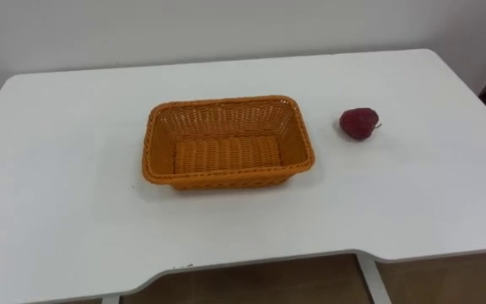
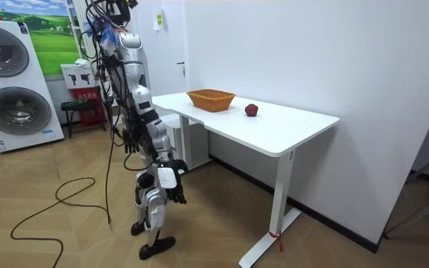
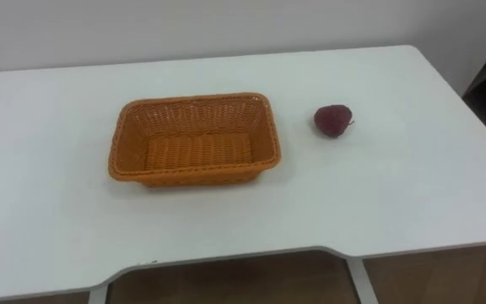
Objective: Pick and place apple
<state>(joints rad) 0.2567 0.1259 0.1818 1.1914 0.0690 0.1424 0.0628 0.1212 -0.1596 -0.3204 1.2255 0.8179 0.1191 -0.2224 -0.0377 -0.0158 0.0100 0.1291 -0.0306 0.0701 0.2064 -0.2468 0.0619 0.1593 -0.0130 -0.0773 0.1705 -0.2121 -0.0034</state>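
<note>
Left hand (image 2: pixel 129 140) hangs low beside the robot's hip in the room view. The right hand (image 2: pixel 176 195) hangs lower, by the thigh. Both are well short of the worktop (image 1: pixel 412 186). Whether either is released or clenched cannot be told from that view.

Robot position: upright on the wooden floor (image 2: pixel 65 223), near the worktop's end at the room view's left, facing across it toward the white wall (image 2: pixel 289 52).

Eye views, looking down:
- Apple (image 1: pixel 359 123), dark red, lies on the bare white worktop with its short stalk pointing right.
- Basket (image 1: pixel 226 142), orange wicker and rectangular, sits to the apple's left, near but not touching. Its open top shows the woven floor and sloped walls.
- Apple is outside the basket; the basket's right wall stands between the apple and the basket's inside.
- Worktop's near edge curves inward at the middle, with floor showing below it.

Room view adds what the eye views do not:
- The worktop's white leg (image 2: pixel 277 193) and foot.
- Two front-loading washing machines (image 2: pixel 10 74), stacked, at the far left.
- A green landscape poster (image 2: pixel 51 33) on the wall above them.
- A small dark stool (image 2: pixel 77 110) by a red and white box.

Between the robot and the apple lies the worktop's near edge.
</note>
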